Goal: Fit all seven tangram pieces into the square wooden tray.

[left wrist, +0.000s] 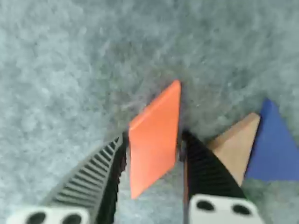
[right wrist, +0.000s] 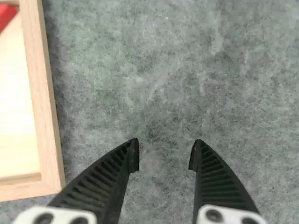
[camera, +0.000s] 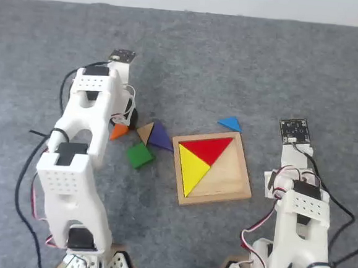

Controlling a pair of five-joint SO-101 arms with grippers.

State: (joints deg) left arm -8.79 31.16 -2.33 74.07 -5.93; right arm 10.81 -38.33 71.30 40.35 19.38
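My left gripper (left wrist: 153,137) is open around the orange piece (left wrist: 154,140), which stands tilted between its fingers on the carpet, left of the tray (camera: 214,199). A tan triangle (left wrist: 233,142) and a dark blue triangle (left wrist: 273,144) lie close beside it. The square wooden tray holds a red triangle (camera: 210,147) and a yellow triangle (camera: 192,166). A green square (camera: 139,155) lies on the carpet left of the tray, and a small blue triangle (camera: 230,123) lies behind it. My right gripper (right wrist: 163,147) is open over bare carpet beside the tray's rim (right wrist: 44,93).
Grey carpet covers the whole table. The left arm (camera: 77,163) stretches over the left side, the right arm (camera: 297,205) stands right of the tray. The tray's right half is bare wood.
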